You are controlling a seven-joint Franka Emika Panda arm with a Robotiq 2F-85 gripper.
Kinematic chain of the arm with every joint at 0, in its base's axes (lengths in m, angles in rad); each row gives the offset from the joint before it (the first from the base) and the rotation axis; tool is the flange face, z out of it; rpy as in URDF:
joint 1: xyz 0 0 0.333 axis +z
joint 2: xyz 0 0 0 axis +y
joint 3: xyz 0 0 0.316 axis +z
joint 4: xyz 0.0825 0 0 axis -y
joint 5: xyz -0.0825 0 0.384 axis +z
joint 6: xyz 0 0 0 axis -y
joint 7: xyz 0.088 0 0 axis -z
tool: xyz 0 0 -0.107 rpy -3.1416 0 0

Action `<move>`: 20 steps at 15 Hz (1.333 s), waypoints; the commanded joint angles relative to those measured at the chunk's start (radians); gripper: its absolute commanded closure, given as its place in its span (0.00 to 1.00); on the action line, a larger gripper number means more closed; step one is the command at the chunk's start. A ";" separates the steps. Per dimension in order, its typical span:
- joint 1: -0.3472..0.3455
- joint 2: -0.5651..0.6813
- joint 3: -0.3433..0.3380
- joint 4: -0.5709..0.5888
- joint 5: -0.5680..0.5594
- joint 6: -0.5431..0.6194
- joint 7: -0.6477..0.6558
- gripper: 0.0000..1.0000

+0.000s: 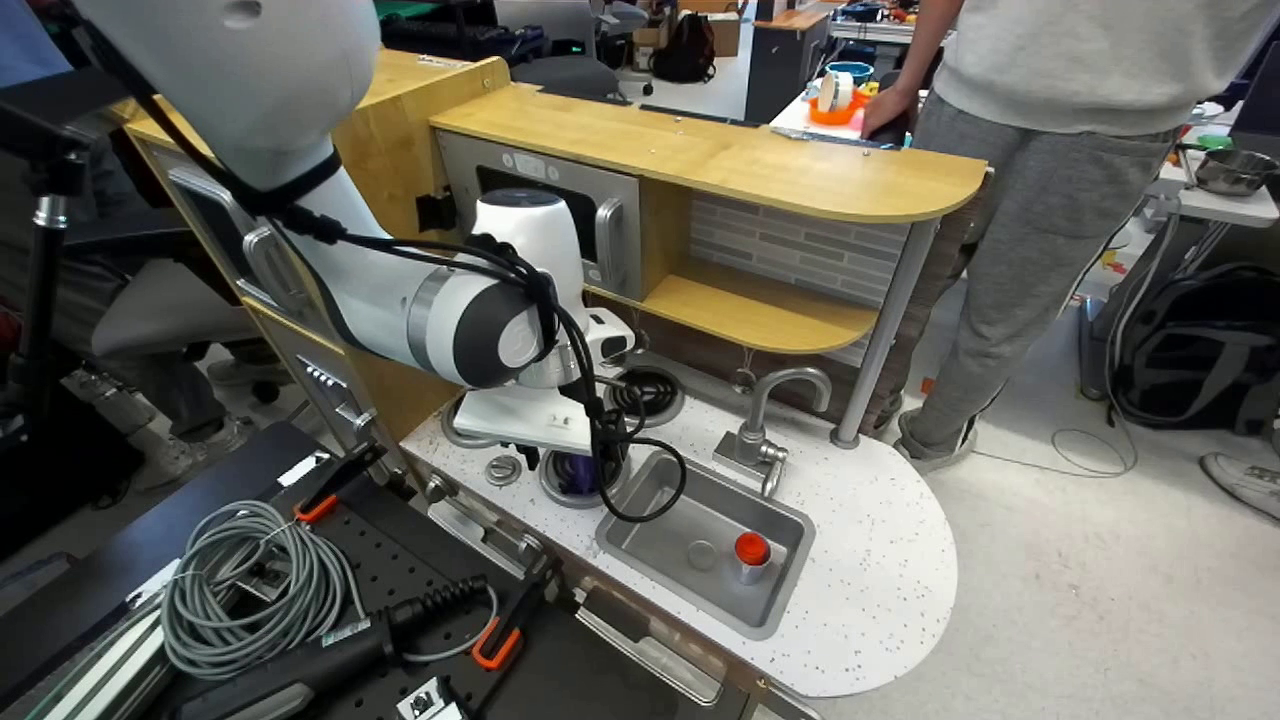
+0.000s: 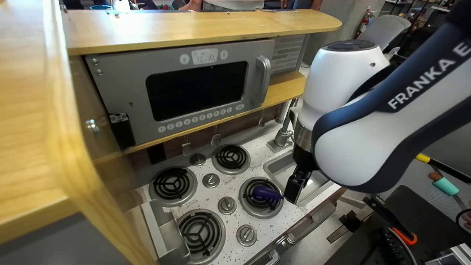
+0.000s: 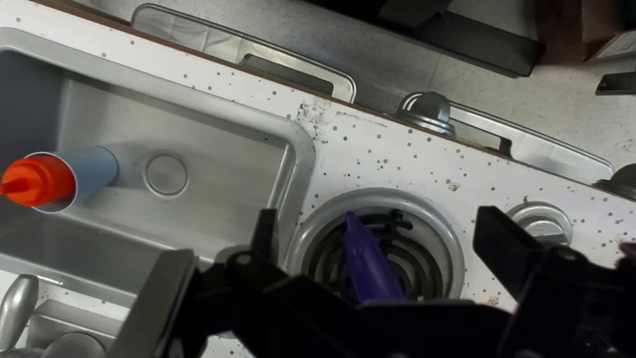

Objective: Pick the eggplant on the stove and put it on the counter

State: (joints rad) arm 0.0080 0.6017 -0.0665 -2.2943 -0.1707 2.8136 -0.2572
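The dark purple eggplant lies across a black burner ring of the stove, beside the sink. In an exterior view the whole eggplant shows on that burner. In an exterior view it is partly hidden by the gripper and cables. My gripper is open above the eggplant, with a finger wide to each side and nothing between them touching. The near part of the eggplant is hidden behind the gripper body. In an exterior view the gripper points downward. The white speckled counter has a rounded end past the sink.
The grey sink lies between the stove and the counter's rounded end. It holds a red-topped object in a cup. A faucet stands behind it. A microwave and wooden shelf overhang the back. Cables hang beside the wrist.
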 commanded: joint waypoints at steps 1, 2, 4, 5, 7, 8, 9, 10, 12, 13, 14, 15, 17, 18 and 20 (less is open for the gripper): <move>0.010 0.077 0.008 0.087 -0.010 -0.025 0.054 0.00; 0.015 0.096 0.007 0.105 -0.014 -0.022 0.060 0.00; 0.020 0.127 0.012 0.141 -0.010 -0.029 0.070 0.00; 0.024 0.145 0.012 0.159 -0.008 -0.037 0.078 0.00; 0.029 0.176 0.017 0.190 -0.004 -0.054 0.089 0.00; 0.032 0.190 0.018 0.202 -0.004 -0.061 0.094 0.00; 0.035 0.206 0.020 0.216 -0.003 -0.071 0.099 0.00; 0.034 0.220 0.026 0.232 0.001 -0.087 0.102 0.00; 0.034 0.246 0.032 0.262 0.005 -0.113 0.109 0.00; 0.034 0.258 0.033 0.278 0.003 -0.125 0.110 0.00; 0.035 0.267 0.033 0.292 0.001 -0.132 0.111 0.00; 0.033 0.275 0.035 0.307 0.000 -0.136 0.109 0.00; 0.034 0.286 0.035 0.333 -0.004 -0.144 0.105 0.00; 0.034 0.291 0.035 0.346 -0.005 -0.149 0.103 0.00; 0.032 0.301 0.039 0.364 -0.002 -0.162 0.103 0.00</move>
State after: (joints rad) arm 0.0364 0.8738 -0.0342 -1.9847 -0.1697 2.6940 -0.1661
